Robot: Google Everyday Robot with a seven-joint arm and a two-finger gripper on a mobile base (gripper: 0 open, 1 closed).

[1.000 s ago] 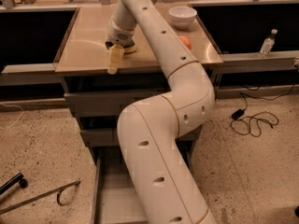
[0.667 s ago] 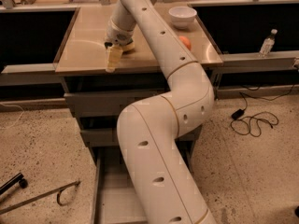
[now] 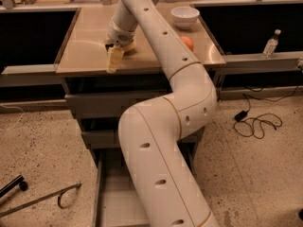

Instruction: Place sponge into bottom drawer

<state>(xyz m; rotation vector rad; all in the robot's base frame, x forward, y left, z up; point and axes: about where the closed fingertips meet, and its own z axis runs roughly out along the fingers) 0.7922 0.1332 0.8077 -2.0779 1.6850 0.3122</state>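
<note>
Your hand (image 3: 115,56) hangs low over the tabletop (image 3: 85,46), with the sponge (image 3: 129,47) just behind it, partly hidden. You cannot tell whether it grips. The open bottom drawer (image 3: 112,197) lies well below the hand.

On the worktop (image 3: 85,46), the gripper (image 3: 113,62) is hanging over the left-centre part near the front edge, with the sponge (image 3: 129,47) lying against its right side and partly under it. The bowl (image 3: 184,16) is sitting at the worktop's back right, and the orange (image 3: 187,43) is resting in front of the bowl, near the right edge. Below the worktop's front, the bottom drawer (image 3: 113,202) is standing pulled out, while a bottle (image 3: 270,43) is standing on a ledge to the worktop's right.
</note>
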